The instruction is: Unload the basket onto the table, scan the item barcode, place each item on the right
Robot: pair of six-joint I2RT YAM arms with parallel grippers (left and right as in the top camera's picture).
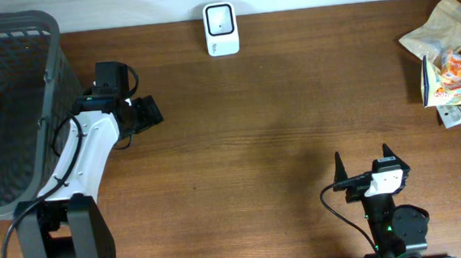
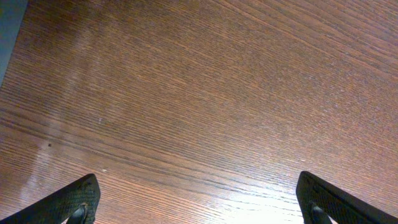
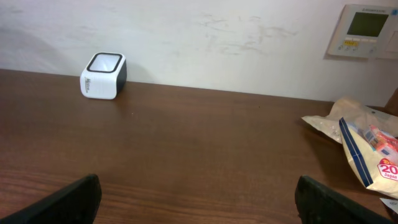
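A small white barcode scanner (image 1: pixel 222 28) with a dark window stands at the table's far edge; the right wrist view has this scanner (image 3: pixel 103 76) at the far left, by the wall. The items are a pile of snack packets (image 1: pixel 452 61) at the right edge, tan, white and orange. These packets (image 3: pixel 364 140) lie to the right of my right gripper. That right gripper (image 1: pixel 363 162) (image 3: pixel 198 199) is open at the near edge, nothing between its fingers. Far from both, my left gripper (image 1: pixel 150 112) (image 2: pixel 199 199) hangs open over bare wood beside the basket.
A dark mesh basket (image 1: pixel 10 112) fills the left end of the wooden table (image 1: pixel 279 125). A wall control panel (image 3: pixel 367 31) hangs behind the packets. Brown tabletop stretches between the two arms and the scanner.
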